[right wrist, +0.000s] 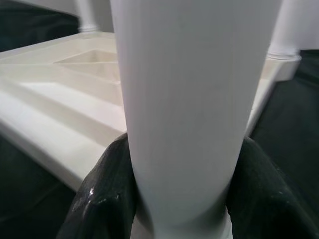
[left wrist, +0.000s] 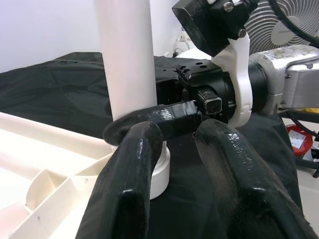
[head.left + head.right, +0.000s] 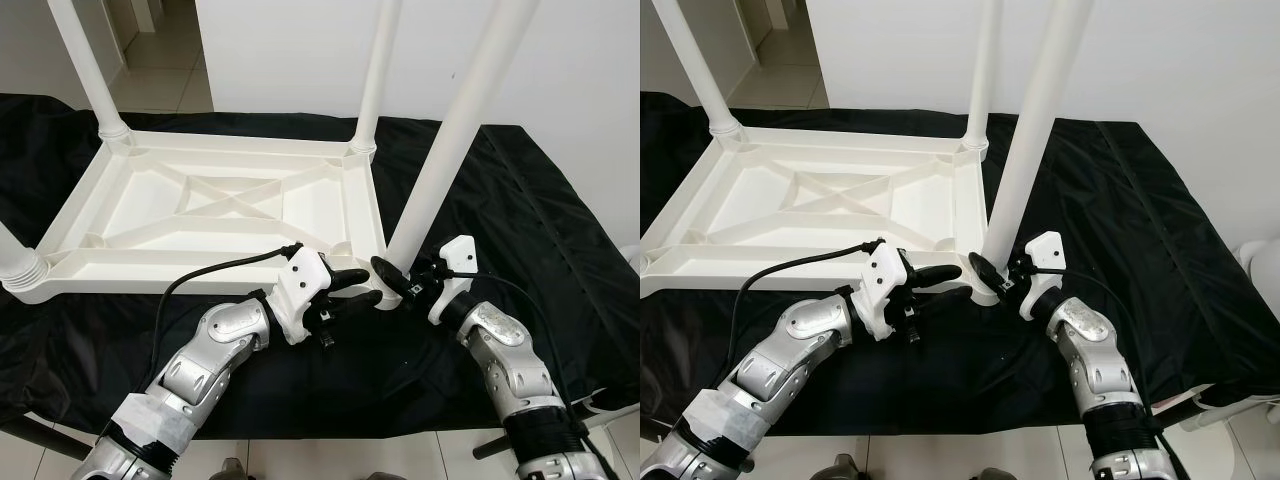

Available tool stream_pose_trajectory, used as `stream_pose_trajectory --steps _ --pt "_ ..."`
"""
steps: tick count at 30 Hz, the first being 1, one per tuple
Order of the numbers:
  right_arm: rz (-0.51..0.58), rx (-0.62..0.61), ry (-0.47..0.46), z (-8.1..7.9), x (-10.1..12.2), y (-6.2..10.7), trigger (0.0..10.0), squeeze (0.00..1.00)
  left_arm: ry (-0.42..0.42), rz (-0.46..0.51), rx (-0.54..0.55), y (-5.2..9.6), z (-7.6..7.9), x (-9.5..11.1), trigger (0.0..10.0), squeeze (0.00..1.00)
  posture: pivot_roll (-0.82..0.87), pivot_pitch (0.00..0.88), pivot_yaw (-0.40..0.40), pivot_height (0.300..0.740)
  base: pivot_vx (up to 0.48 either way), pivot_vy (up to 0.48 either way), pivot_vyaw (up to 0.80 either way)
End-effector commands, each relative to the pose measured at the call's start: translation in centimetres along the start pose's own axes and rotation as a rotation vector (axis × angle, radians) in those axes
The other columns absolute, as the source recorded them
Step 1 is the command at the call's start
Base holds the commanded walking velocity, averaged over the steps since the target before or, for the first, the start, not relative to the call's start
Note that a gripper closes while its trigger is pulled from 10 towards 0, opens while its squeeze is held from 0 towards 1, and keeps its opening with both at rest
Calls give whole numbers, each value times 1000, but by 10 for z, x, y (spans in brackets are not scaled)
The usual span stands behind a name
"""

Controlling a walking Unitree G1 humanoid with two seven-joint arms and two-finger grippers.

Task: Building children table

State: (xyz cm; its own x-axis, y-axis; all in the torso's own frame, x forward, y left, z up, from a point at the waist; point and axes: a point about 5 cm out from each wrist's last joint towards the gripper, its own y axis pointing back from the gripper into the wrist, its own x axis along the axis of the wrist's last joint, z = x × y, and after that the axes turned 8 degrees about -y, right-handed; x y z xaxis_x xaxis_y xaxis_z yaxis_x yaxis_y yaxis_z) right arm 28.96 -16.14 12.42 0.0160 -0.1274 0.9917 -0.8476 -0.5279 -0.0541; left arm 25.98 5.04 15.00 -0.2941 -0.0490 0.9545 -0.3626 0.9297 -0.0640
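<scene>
While the white tabletop (image 3: 215,215) lies upside down on a black cloth (image 3: 530,230), the right gripper (image 3: 388,273) clamps the near right leg (image 3: 450,140) low down, just above its corner socket; its fingers (image 1: 99,199) press against both sides of the tube. Just to that gripper's left, the left gripper (image 3: 352,292) hovers at the tabletop's near edge, fingers (image 2: 124,189) narrowly parted around nothing, tips almost touching the right one. Three other legs (image 3: 92,70) stand upright beyond.
</scene>
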Motion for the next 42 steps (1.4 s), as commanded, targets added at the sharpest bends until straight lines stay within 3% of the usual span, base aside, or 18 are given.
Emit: stream_pose_trajectory --steps 1,2,3,4,9,11,15,21,25,26,27,28,32,37,42 --pt "-4 -214 -17 8 -3 10 10000 0 -4 16 -165 -2 8 0 10000 0 22 0 -34 740 0 0 0" --pt "14 -292 -14 6 -1 13 10000 0 -3 17 -164 -3 8 0 10000 0 21 0 -35 740 0 0 0" --pt "14 -292 -14 6 -1 13 10000 0 -3 17 -164 -3 8 0 10000 0 21 0 -35 740 0 0 0" --pt "43 -436 -12 2 0 17 10000 0 -1 21 -162 -5 8 1 10000 0 16 0 -34 740 0 0 0" --pt "52 -533 -9 0 -2 20 10000 0 2 24 -160 -6 8 1 10000 0 8 0 -33 740 0 0 0" --pt "58 -703 -37 -8 -9 22 10000 0 6 28 -157 -8 8 1 10000 0 2 0 -34 740 0 0 0" --pt "64 -821 -60 -16 -13 22 10000 0 8 34 -155 -11 8 2 10000 0 -4 0 -35 740 0 0 0" --pt "80 -851 -42 -27 -12 15 10000 0 10 40 -156 -11 11 2 10000 0 -7 2 -41 740 0 0 0" --pt "96 -843 -43 -28 -7 22 10000 0 15 40 -152 -10 12 1 10000 0 -11 9 -50 740 0 0 0" --pt "111 -823 -55 -28 -5 24 10000 820 16 41 -151 -11 12 1 10000 0 -17 11 -51 740 0 0 0" --pt "121 -815 -61 -28 -4 26 10000 820 16 42 -151 -11 13 1 10000 0 -17 11 -51 740 0 0 0" --pt "129 -803 -62 -29 -2 27 10000 1000 17 45 -150 -12 13 1 10000 0 -18 13 -53 740 0 0 0" --pt "140 -770 -52 -29 0 29 10000 1000 18 46 -151 -13 14 1 10000 0 -24 15 -55 740 0 0 0" --pt "147 -584 -21 -14 8 39 10000 1000 25 36 -165 -14 17 0 10000 0 -29 14 -52 740 0 0 0" --pt "113 -473 -5 -4 9 42 10000 1000 14 27 -175 -12 19 -1 10000 0 -21 16 -55 740 0 0 0"
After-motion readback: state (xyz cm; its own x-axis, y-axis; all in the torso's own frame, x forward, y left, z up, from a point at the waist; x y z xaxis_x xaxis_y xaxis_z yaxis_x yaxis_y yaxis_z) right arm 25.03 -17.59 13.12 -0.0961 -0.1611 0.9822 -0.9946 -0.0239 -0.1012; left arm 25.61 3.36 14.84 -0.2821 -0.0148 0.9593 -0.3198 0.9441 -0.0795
